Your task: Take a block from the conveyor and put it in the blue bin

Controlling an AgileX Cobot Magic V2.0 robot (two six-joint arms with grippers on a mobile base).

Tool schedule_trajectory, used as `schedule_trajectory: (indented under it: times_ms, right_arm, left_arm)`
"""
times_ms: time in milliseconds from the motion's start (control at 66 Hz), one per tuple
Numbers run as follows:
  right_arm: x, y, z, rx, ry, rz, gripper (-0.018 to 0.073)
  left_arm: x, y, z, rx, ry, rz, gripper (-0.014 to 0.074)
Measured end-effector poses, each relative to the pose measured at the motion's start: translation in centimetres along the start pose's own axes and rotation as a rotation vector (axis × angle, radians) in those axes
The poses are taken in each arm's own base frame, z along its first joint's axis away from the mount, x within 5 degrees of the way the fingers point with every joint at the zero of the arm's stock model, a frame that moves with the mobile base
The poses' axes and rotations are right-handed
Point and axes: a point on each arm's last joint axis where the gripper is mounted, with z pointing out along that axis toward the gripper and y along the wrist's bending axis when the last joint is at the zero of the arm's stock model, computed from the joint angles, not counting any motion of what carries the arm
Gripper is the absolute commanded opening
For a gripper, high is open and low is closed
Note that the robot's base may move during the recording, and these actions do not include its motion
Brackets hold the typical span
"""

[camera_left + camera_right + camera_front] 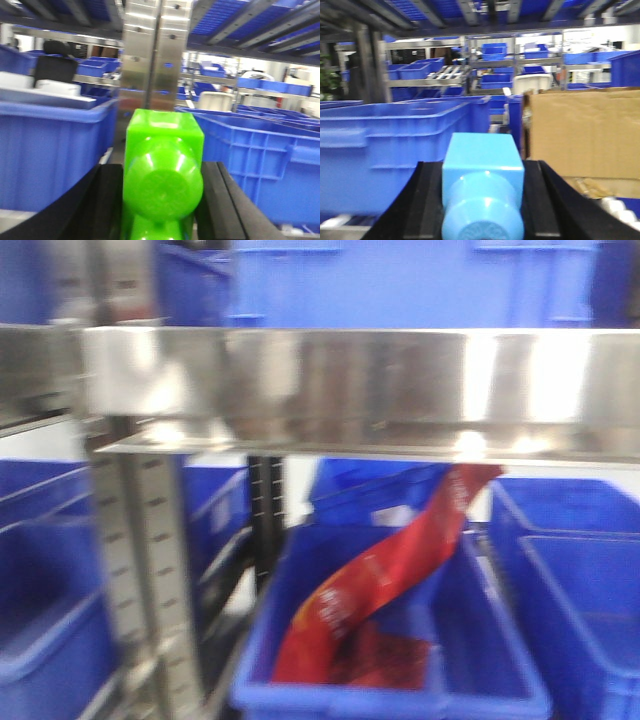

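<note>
The left claw (162,212) is clamped on a green block (164,145), its black fingers (102,200) pressing the block's sides at nine and three o'clock. A blue bin (55,145) stands at nine o'clock of that block, a blue crate (260,150) at three o'clock and a steel post (155,55) at twelve. The right claw (482,215) grips a light blue block (482,152) the same way, with a blue tub (390,145) at nine o'clock and a cardboard box (585,132) at three. The blurred front view shows a steel shelf (330,380) and, at six o'clock below it, a blue tray (340,702) holding a red packet (385,585)
</note>
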Motion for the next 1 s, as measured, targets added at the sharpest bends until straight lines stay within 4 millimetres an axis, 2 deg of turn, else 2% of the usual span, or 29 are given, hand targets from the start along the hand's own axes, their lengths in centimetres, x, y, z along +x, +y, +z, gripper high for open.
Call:
schedule_trajectory:
  times_ms: [1001]
  right_arm:
    - [0.00, 0.00, 0.00, 0.000, 0.000, 0.000, -0.0162]
  left_arm:
    - [0.00, 0.00, 0.00, 0.000, 0.000, 0.000, -0.0111]
